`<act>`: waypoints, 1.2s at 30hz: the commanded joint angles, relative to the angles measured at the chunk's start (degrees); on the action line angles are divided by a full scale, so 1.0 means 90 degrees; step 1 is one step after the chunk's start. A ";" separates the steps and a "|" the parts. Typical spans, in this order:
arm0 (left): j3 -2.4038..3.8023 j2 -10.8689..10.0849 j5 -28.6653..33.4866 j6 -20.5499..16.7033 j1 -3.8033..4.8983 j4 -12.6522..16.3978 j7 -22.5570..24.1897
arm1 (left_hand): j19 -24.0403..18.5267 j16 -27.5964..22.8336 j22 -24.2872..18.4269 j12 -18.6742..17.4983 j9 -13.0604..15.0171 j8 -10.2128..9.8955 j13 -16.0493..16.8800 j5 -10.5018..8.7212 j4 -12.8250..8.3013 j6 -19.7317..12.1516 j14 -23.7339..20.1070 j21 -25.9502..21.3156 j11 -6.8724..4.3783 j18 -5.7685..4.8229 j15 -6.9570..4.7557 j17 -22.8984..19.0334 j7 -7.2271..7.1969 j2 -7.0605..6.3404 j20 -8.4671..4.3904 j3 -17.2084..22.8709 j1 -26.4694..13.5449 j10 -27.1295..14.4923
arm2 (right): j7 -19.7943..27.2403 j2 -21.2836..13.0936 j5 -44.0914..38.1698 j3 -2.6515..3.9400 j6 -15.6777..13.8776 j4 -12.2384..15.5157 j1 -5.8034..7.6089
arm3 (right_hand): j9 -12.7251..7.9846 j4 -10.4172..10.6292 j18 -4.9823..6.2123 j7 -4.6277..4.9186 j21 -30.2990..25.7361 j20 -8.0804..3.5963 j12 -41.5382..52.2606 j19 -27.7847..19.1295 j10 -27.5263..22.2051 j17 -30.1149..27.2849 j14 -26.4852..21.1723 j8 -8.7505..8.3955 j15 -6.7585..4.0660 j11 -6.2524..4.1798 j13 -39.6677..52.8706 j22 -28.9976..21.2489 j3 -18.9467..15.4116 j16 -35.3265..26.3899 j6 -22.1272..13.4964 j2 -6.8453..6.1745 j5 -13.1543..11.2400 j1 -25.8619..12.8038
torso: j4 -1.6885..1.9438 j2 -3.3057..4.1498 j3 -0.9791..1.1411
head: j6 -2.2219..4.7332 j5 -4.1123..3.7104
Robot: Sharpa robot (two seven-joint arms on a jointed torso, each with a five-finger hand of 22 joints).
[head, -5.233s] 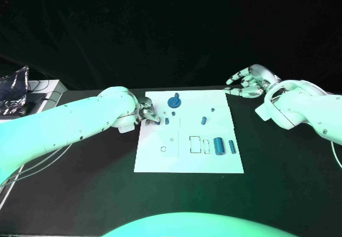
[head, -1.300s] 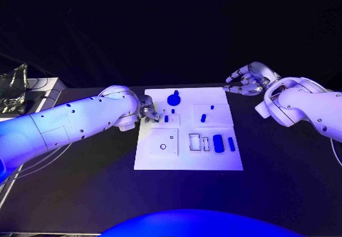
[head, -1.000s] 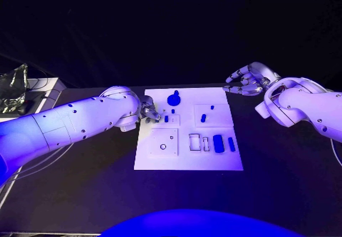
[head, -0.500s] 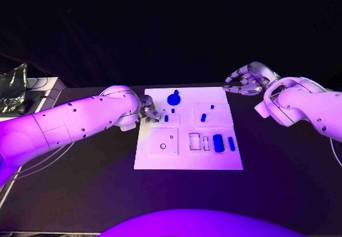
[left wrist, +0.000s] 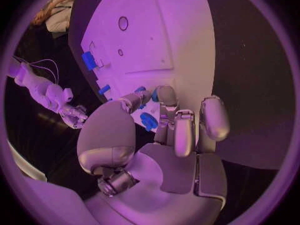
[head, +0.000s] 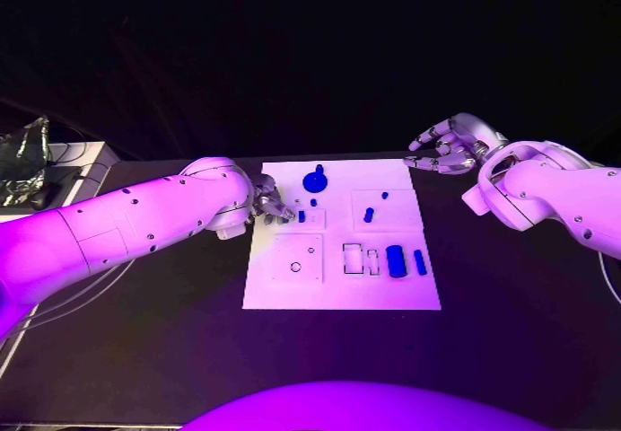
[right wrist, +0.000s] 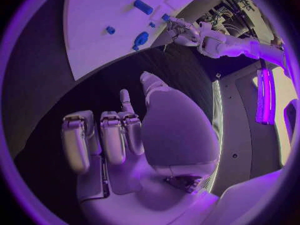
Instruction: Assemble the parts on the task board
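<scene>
Left hand at the board's edge, right hand waiting

The left hand (head: 271,205) has its fingers bent over the task board (head: 339,292); whether it holds the small blue part (left wrist: 148,121) by its fingertips I cannot tell. It could slip and knock the little blue peg (head: 301,215) just beside it. The right hand (head: 444,151) holds nothing, fingers apart, off the far corner. The other parts lie on the board.

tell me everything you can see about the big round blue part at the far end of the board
The round blue part is the largest piece at the far end of the white task board, near its middle. It looks like a disc of matte plastic with a small stub rising at its far edge. It sits on the board. Neither hand touches it: the left hand is beside it, the right hand off the board.
</scene>
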 commanded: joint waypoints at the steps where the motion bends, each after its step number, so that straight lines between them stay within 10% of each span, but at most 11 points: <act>1: -0.0010 -0.0008 0.0003 0.0168 -0.0034 -0.0007 0.0002 | -0.0017 -0.0042 0.0003 -0.0014 -0.0025 -0.0045 0.0024 -0.0040 0.0123 0.0026 0.0523 -0.0033 0.0040 -0.0071 -0.0036 0.1172 0.0042 -0.0078 -0.0011 -0.0212 0.0032 -0.0018 | 0.0059 -0.0002 -0.0056 0.0002 0.0065 0.0002 -0.0004 | 0.0010 0.0019 -0.0091 0.0000 0.0014 -0.0027 -0.0007 0.0678 0.0643 0.1607 0.0635 0.0030 -0.0022 -0.0004 0.1657 0.1675 -0.0014 0.0003 -0.0050 0.0010 0.0038 -0.0070 | -0.0003 0.0002 -0.0002 | 0.0001 -0.0005; 20: 0.0017 -0.0181 0.0046 0.0133 -0.0038 0.0202 0.0019 | 0.0022 -0.0020 0.0035 0.0017 -0.0095 -0.0059 0.0108 -0.0162 0.0623 0.0067 0.0534 -0.0032 0.0031 -0.0079 -0.0044 0.1211 0.0030 -0.0239 -0.0018 -0.0913 0.0405 0.0005 | 0.0064 -0.0014 -0.0058 0.0002 0.0062 0.0007 -0.0017 | 0.0010 0.0016 -0.0091 0.0001 0.0014 -0.0027 -0.0007 0.0678 0.0643 0.1605 0.0634 0.0029 -0.0021 -0.0003 0.1657 0.1675 -0.0014 0.0002 -0.0059 0.0007 0.0039 -0.0067 | 0.0005 0.0002 -0.0006 | -0.0013 -0.0029; 26: 0.0022 -0.0274 0.0215 0.0189 -0.0040 0.0338 0.0034 | -0.0041 -0.0064 -0.0062 -0.0064 -0.0159 -0.0085 0.0004 -0.1015 0.1090 0.0033 0.0509 -0.0111 0.0059 -0.0059 -0.0020 0.1126 0.0060 -0.0275 0.0005 -0.1738 0.0809 -0.0089 | 0.0064 -0.0019 -0.0059 0.0002 0.0063 0.0008 -0.0023 | 0.0010 0.0016 -0.0091 0.0001 0.0014 -0.0027 -0.0007 0.0678 0.0643 0.1605 0.0634 0.0029 -0.0021 -0.0003 0.1657 0.1675 -0.0014 0.0002 -0.0059 0.0007 0.0039 -0.0067 | 0.0001 -0.0001 -0.0004 | -0.0008 -0.0028; 29: 0.0028 -0.0328 0.0274 0.0194 -0.0043 0.0403 0.0040 | -0.0102 -0.0116 -0.0144 -0.0119 -0.0180 -0.0052 -0.0124 -0.1833 0.1107 -0.0048 0.0476 -0.0179 0.0095 -0.0039 -0.0001 0.1024 0.0080 0.0156 0.0032 -0.2903 0.1070 -0.0223 | 0.0063 -0.0023 -0.0059 0.0002 0.0064 0.0008 -0.0026 | 0.0010 0.0016 -0.0091 0.0001 0.0014 -0.0027 -0.0007 0.0678 0.0643 0.1605 0.0634 0.0029 -0.0021 -0.0003 0.1657 0.1675 -0.0014 0.0002 -0.0059 0.0007 0.0039 -0.0067 | 0.0002 0.0001 -0.0006 | -0.0012 -0.0028; 36: 0.0202 -0.0551 0.0576 0.0177 -0.0153 0.0578 0.0112 | -0.0360 -0.0298 -0.0519 -0.0186 -0.0206 0.0006 -0.0260 -0.2046 0.1118 -0.0269 0.0351 -0.0445 0.0159 0.0044 0.0060 0.0675 0.0162 0.0496 0.0077 -0.4069 0.1441 -0.0472 | 0.0063 -0.0034 -0.0060 0.0002 0.0065 0.0011 -0.0034 | 0.0010 0.0016 -0.0091 0.0001 0.0014 -0.0027 -0.0007 0.0678 0.0643 0.1605 0.0634 0.0029 -0.0021 -0.0003 0.1657 0.1675 -0.0014 0.0002 -0.0059 0.0007 0.0039 -0.0067 | -0.0003 -0.0004 -0.0001 | 0.0000 -0.0017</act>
